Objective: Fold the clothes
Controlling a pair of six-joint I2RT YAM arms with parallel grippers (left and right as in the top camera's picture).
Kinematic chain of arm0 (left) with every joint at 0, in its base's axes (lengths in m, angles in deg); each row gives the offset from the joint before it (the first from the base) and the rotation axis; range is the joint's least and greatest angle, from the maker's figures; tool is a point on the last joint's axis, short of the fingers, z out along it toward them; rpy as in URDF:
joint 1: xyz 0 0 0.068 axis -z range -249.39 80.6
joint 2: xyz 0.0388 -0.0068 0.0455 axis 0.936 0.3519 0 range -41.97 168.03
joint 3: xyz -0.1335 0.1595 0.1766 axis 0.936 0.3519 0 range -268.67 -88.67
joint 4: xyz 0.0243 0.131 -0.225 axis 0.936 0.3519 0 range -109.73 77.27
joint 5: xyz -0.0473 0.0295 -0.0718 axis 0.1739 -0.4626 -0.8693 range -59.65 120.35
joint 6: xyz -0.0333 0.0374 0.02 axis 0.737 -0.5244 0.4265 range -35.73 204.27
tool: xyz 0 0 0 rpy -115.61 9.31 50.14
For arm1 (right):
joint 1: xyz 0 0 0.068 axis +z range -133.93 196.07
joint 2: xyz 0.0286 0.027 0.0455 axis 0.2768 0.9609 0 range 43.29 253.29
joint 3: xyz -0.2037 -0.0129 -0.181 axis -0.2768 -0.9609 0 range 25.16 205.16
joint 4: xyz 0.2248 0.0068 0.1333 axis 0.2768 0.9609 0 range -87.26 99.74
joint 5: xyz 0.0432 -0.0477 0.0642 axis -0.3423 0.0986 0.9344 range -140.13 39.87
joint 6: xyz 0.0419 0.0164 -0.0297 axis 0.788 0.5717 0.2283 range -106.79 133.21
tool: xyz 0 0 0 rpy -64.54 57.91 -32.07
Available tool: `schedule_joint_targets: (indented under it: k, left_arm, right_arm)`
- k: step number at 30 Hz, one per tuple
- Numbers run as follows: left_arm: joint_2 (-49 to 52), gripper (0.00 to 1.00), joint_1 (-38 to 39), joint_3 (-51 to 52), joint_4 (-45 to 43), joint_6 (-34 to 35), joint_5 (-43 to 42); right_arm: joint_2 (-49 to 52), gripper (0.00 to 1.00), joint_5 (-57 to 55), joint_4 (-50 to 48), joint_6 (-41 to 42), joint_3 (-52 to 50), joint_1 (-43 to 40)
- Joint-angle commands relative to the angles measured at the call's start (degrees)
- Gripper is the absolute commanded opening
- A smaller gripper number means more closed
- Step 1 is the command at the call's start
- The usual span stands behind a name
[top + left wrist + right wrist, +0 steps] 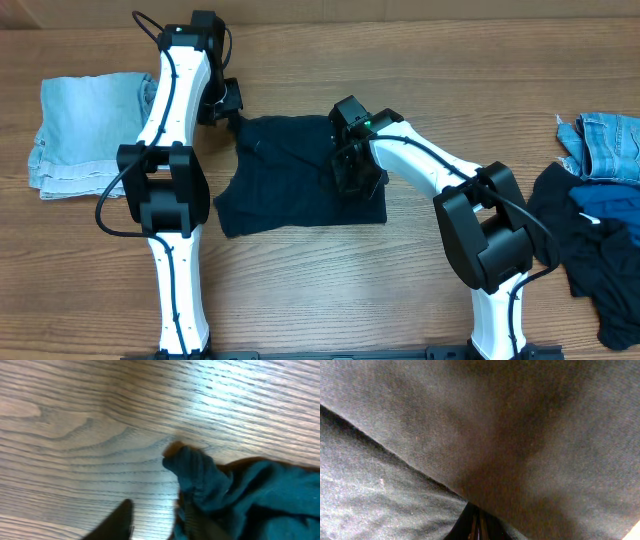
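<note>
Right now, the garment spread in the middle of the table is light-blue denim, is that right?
Not quite: the middle garment is dark navy, not light-blue denim, as the overhead view shows.
</note>
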Motion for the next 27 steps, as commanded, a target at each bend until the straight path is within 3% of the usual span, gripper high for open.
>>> schedule_joint_targets:
  k: [1,7,9,12,14,20,21,25,27]
  left_arm:
    - [0.3,0.58,-0.7,-3.0,1.2,-1.5,1.4]
    - [0.3,0.45,-0.4,-16.1,18.1,1.6,-0.3]
    - [-0.9,0.39,0.1,-16.5,18.6,3.6,-2.9]
    - [-6.5,0.40,0.3,-16.5,18.6,5.3,1.5]
    - [-12.7,0.43,0.5,-16.5,18.6,5.0,5.0]
    - [-34.0,0.74,0.4,-15.4,18.6,4.4,10.7]
    - [-36.0,0.75,0.4,-13.7,18.6,4.4,12.7]
    - [-40.7,0.79,-0.5,0.8,18.6,6.9,14.6]
    - [-40.8,0.75,-0.7,13.6,16.9,8.5,8.0]
  right_arm:
    - [2.8,0.04,-5.1,1.4,0.0,-3.3,-0.1]
    - [2.7,0.04,-5.3,1.5,0.0,-3.2,-0.1]
    - [2.2,0.05,-5.3,1.5,0.0,-3.1,-0.1]
    - [-1.2,0.07,-5.3,0.3,0.0,-3.1,-0.1]
    - [-5.6,0.10,-5.3,-1.1,0.0,-3.1,-0.1]
    - [-15.5,0.25,-5.2,-3.5,-0.1,-3.1,-0.1]
    - [-15.5,0.25,-5.2,-3.6,0.0,-3.1,-0.1]
    - [-15.5,0.26,-5.2,-4.0,-0.1,-3.1,-0.1]
    - [-15.5,0.29,-5.0,-4.9,-0.1,-3.1,-0.1]
